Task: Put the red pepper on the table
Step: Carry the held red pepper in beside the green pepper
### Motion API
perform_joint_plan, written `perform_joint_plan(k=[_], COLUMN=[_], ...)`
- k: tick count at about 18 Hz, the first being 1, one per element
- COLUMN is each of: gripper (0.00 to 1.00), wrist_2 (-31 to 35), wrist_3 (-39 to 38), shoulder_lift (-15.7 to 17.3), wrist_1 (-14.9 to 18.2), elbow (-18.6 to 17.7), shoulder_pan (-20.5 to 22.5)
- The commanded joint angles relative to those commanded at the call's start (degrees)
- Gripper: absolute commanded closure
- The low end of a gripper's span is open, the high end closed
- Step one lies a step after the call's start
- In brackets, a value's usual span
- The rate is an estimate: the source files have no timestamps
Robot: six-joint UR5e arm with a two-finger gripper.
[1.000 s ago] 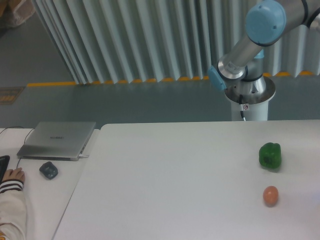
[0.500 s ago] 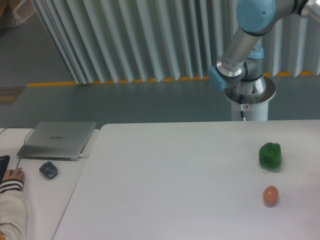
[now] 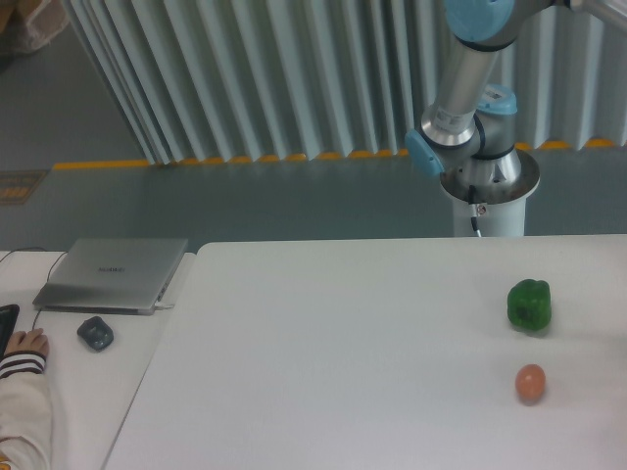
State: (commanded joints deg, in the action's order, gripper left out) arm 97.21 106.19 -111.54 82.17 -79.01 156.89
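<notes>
**Arm raised behind the table, gripper and red pepper out of view**

While the arm [image 3: 460,78] rises above its round base behind the far edge, the gripper is outside the picture, so the state of its fingers is not visible, and the red pepper is not visible either. The table [image 3: 323,352] is white, smooth, with rounded corners. Near its right edge lie a glossy green pepper [image 3: 529,305] and, closer to the front, a small orange egg-shaped thing [image 3: 530,382], well apart. On the side desk [image 3: 69,392] rest a closed grey laptop [image 3: 113,274] with unreadable logo, a dark mouse [image 3: 95,333] and a hand [image 3: 26,343].
</notes>
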Motion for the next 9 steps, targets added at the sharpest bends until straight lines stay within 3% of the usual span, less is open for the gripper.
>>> perform_joint_plan(k=[4, 9], gripper=[0.54, 0.54], wrist_2=[-6.7, -7.4], wrist_3=[-11.3, -19.9], shoulder_lift=[2.4, 3.8], wrist_1=[0.4, -0.8], elbow=[-2.3, -5.4], shoulder_pan=[-5.3, -11.2])
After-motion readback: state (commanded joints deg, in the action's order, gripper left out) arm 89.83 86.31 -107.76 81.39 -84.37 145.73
